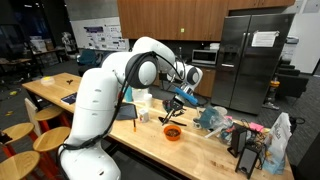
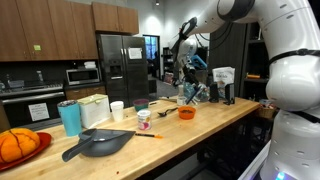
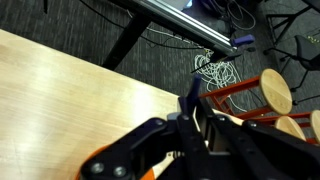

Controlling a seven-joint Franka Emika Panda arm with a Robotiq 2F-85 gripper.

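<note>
**Operator:** Report the state of the gripper [image 1: 181, 98].

**Technician:** In the wrist view the two fingers [image 3: 188, 108] are nearly closed, with a small gap between them. That view does not show whether anything thin is caught between them.

**Operator:** What is nearest the fingers?

**Technician:** In both exterior views a dark piece [image 1: 187, 95] sits right at the fingers, slanting downward from them. Whether it is pinched or only lies against the gripper cannot be told.

**Operator:** Locate the bowl.

**Technician:** The orange bowl [image 1: 172, 132] stands on the wooden table [image 1: 150, 152], below the fingers and clear of them. It is upright and its contents are too small to make out. In an exterior view the bowl [image 2: 186, 113] again lies under the raised gripper [image 2: 190, 66].

**Operator:** What surrounds the fingers in the wrist view?

**Technician:** The table top [image 3: 70, 95] runs to the left of the fingers, and its edge passes close behind them. Beyond the fingertips, on the floor, lies a bundle of white cable [image 3: 208, 68]. To the right of the fingers stands a round wooden stool [image 3: 272, 92] with red legs.
</note>
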